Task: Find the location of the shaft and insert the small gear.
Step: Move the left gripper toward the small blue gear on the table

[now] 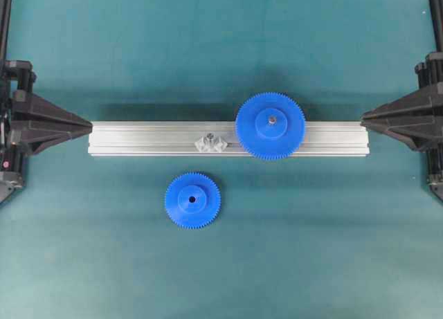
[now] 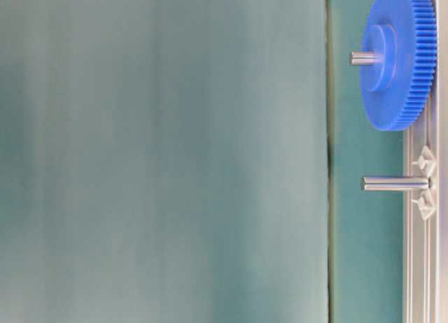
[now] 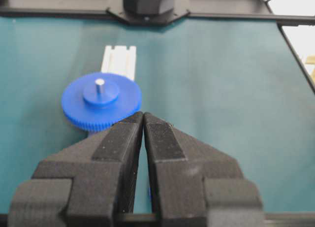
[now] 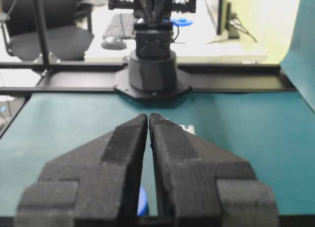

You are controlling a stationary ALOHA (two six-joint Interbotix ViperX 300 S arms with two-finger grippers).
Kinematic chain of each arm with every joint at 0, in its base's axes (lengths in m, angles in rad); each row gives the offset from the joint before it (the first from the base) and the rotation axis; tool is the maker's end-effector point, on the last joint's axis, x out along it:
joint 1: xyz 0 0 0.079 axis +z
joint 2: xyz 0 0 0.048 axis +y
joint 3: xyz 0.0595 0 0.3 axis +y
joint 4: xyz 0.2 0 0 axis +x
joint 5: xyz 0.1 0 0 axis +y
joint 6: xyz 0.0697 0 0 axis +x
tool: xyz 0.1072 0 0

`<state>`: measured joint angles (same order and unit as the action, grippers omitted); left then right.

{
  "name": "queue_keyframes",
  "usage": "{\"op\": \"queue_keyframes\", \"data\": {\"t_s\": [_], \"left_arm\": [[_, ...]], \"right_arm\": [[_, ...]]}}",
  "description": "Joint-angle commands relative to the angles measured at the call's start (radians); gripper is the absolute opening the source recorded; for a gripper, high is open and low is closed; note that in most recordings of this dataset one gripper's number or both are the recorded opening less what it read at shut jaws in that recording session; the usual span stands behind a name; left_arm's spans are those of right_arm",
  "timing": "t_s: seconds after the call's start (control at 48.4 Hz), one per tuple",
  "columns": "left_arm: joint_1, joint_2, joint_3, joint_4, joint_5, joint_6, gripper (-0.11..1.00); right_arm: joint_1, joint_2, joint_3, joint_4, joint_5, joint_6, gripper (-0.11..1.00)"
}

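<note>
Right now both grippers — left, right — sit clenched and empty at the rail ends. Small gear lies flat near the bare shaft; crowding the big gear risks clashing teeth — jamming.

- The rail lies across the middle of the surface, left to right.
- The large gear sits on a shaft on the rail's right part.
- A bare shaft stands on the rail, just left of that gear.
- The small gear lies flat on the surface in front of the rail, apart from it.
- The left claw is at the rail's left end, the right claw at its right end.
</note>
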<state>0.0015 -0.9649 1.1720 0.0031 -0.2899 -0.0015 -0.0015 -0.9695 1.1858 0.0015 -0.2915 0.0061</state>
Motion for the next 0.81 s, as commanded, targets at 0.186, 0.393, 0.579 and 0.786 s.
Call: {"op": "queue_keyframes", "data": {"t_s": [0.186, 0.393, 0.579, 0.786], "left_arm": [[-0.009, 0.129, -0.115, 0.012, 0.176, -0.044, 0.0], [-0.025, 0.247, -0.242, 0.014, 0.33, -0.041, 0.0], [-0.067, 0.393, -0.324, 0.014, 0.408, -0.044, 0.0], [-0.103, 0.526, -0.385, 0.012, 0.428, -0.049, 0.0]], "right_arm": [[-0.008, -0.005, -0.026, 0.044, 0.195, 0.017, 0.1], [-0.02, 0.003, -0.067, 0.043, 0.405, 0.017, 0.06], [-0.021, 0.06, -0.087, 0.043, 0.495, 0.017, 0.06], [-0.025, 0.163, -0.118, 0.043, 0.512, 0.017, 0.06]]}}
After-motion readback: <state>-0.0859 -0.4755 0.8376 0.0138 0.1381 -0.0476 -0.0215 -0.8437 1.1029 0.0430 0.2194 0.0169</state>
